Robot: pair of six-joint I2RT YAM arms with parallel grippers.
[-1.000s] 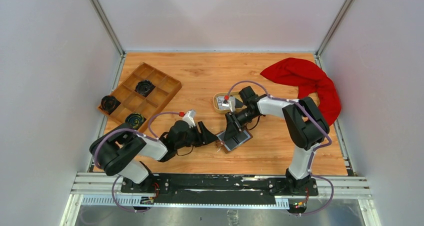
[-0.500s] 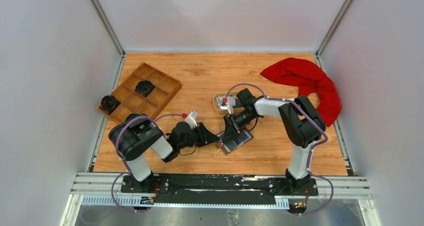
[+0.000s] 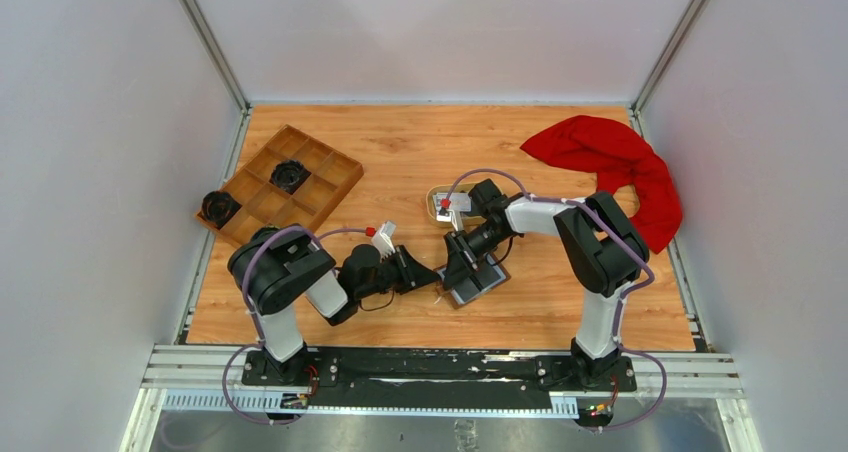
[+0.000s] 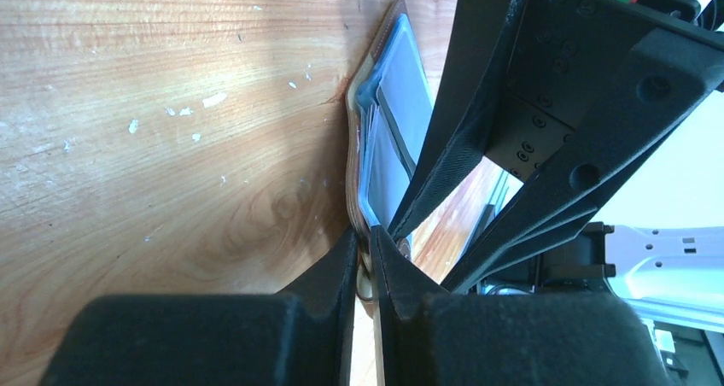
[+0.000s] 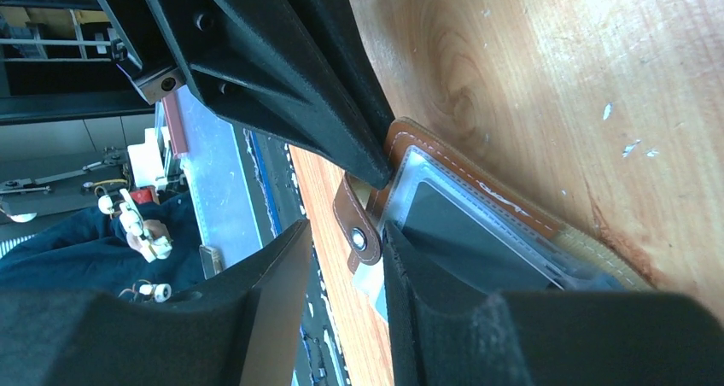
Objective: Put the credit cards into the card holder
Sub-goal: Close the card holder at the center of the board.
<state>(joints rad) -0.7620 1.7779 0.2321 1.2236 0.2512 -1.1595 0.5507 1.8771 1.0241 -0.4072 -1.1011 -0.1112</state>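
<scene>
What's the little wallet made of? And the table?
The card holder looks like brown leather or a fake one: smooth, with pale stitching along its edge. Its pockets seem clear shiny plastic. The table looks like wood, with grain lines and knots, though it may be a printed surface.

The whole table point(image 3: 420, 142) is taken in from high above and behind, looking steeply down. Each wrist view is set very close, skimming low along the wood from opposite sides — the open card holder point(image 3: 470, 280) is shared by all three.
</scene>
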